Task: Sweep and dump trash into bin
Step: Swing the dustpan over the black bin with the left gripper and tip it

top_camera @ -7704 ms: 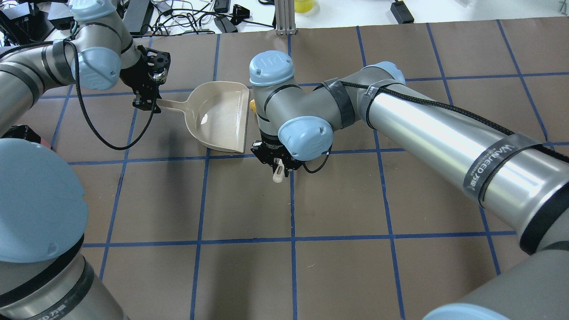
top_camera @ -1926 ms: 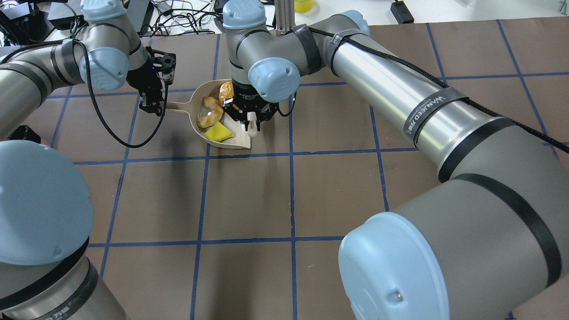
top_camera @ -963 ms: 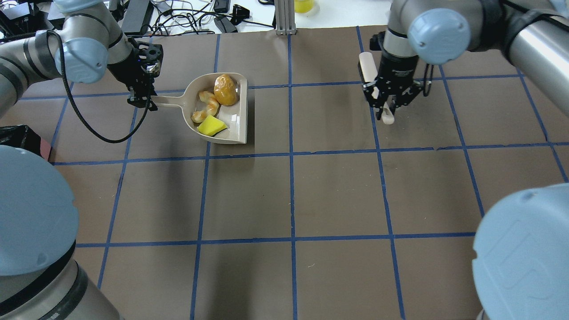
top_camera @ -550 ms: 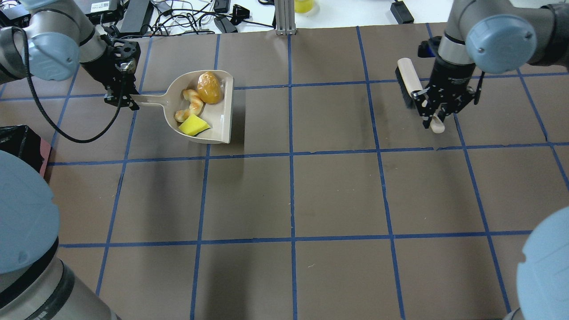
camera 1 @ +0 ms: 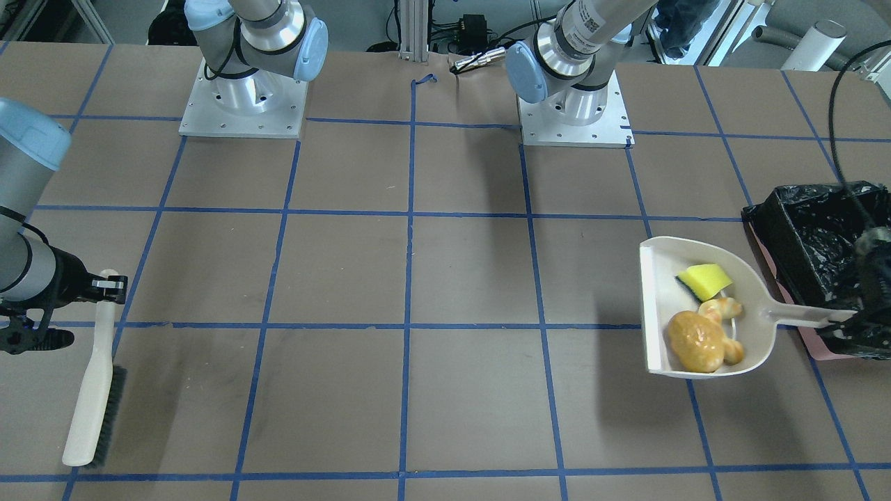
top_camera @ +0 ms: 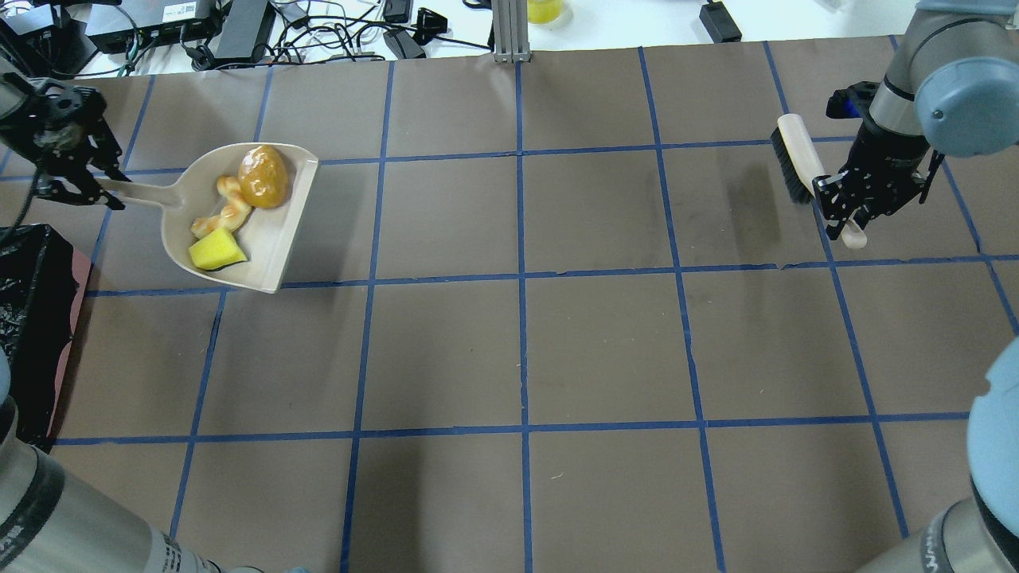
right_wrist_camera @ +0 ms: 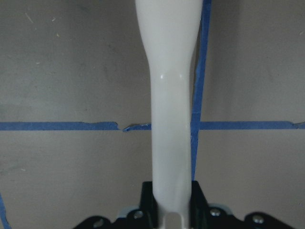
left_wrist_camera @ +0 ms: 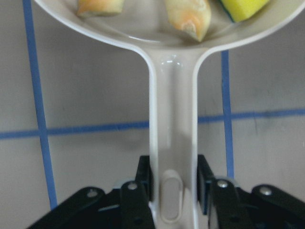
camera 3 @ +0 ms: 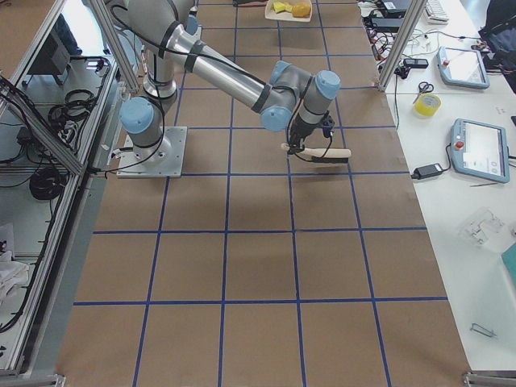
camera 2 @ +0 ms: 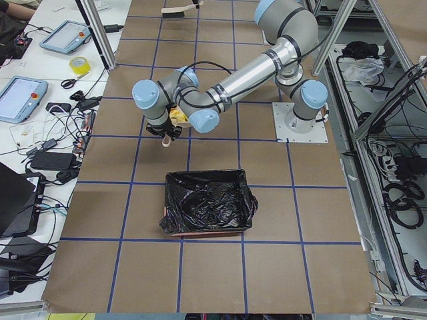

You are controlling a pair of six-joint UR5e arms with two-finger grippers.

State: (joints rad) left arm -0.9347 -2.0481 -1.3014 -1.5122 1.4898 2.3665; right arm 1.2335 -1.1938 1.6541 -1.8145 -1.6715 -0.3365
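On the robot's left side of the brown, blue-gridded table point(top_camera: 605, 350) sat the rectangular bin lined with crinkly black plastic point(camera 1: 800, 229). It was just beside the left gripper point(top_camera: 83, 187) and slightly nearer the robot. That gripper pinched the handle end of a beige plastic dustpan point(top_camera: 267, 243). The pan's long axis ran across the table, mouth facing away from the bin, with nothing between them. Far off, the right gripper point(top_camera: 844, 216) clamped a cream-handled, black-bristled brush point(top_camera: 796, 151). The trash lay in the pan: a glossy brown potato-like lump point(top_camera: 263, 177), a curved golden croissant point(top_camera: 227, 208) and a yellow-green wedge point(top_camera: 216, 250).
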